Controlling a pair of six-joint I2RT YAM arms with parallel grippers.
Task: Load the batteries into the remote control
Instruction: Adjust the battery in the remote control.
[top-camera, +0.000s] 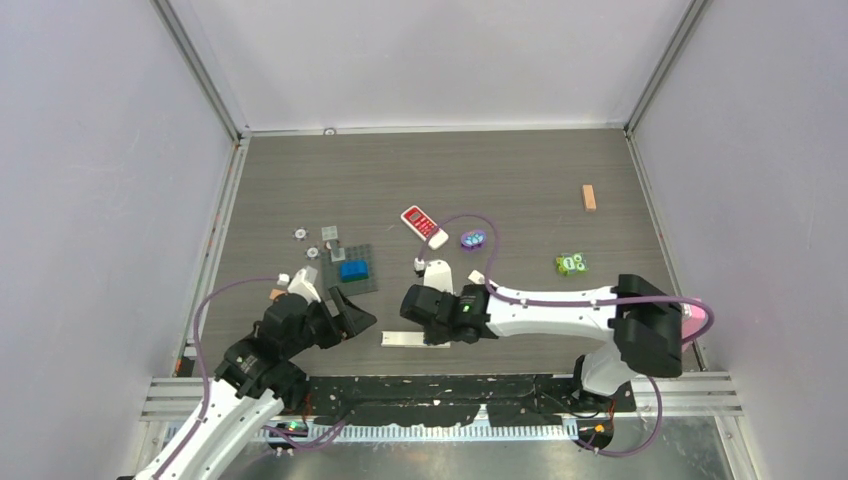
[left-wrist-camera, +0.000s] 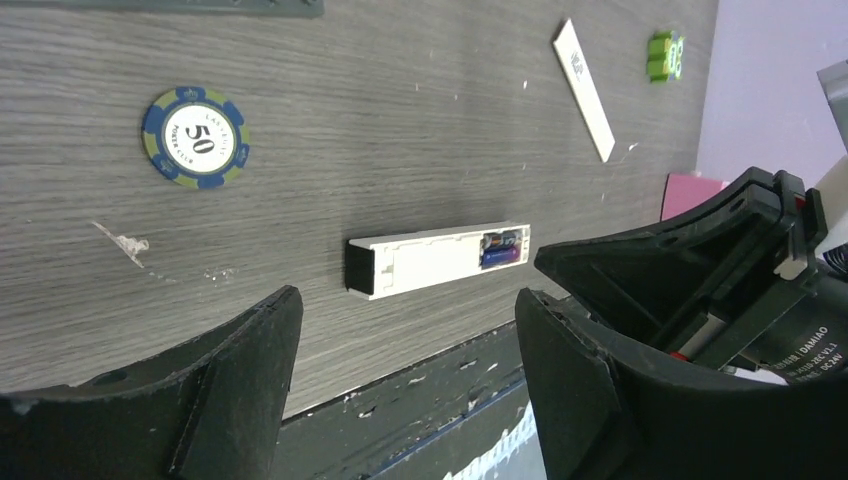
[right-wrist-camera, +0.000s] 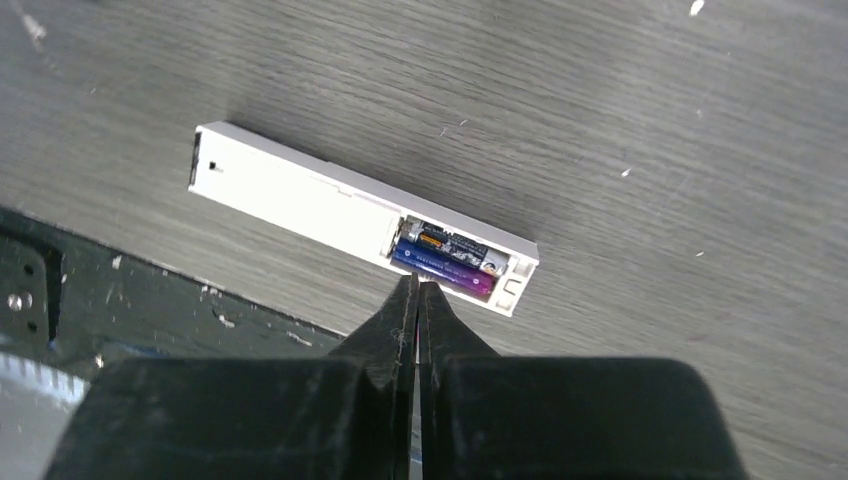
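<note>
Right arm (top-camera: 550, 300) stretches low along the surface's (top-camera: 520, 170) near edge, jaws clenched empty beside the remote control (right-wrist-camera: 300, 195), batteries (right-wrist-camera: 450, 262) seated inside; left jaws released. Only the left wrist view shows a poker chip (left-wrist-camera: 195, 137).

A poker chip (left-wrist-camera: 195, 137), red-faced remote (top-camera: 424, 226), wooden block (top-camera: 589, 197) and green toy (top-camera: 571, 263) lie on the table (top-camera: 500, 170).

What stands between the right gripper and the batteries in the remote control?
Nothing visible. The shut right gripper has its tips right beside the remote control, whose cover is off, and the batteries lie uncovered in it.
</note>
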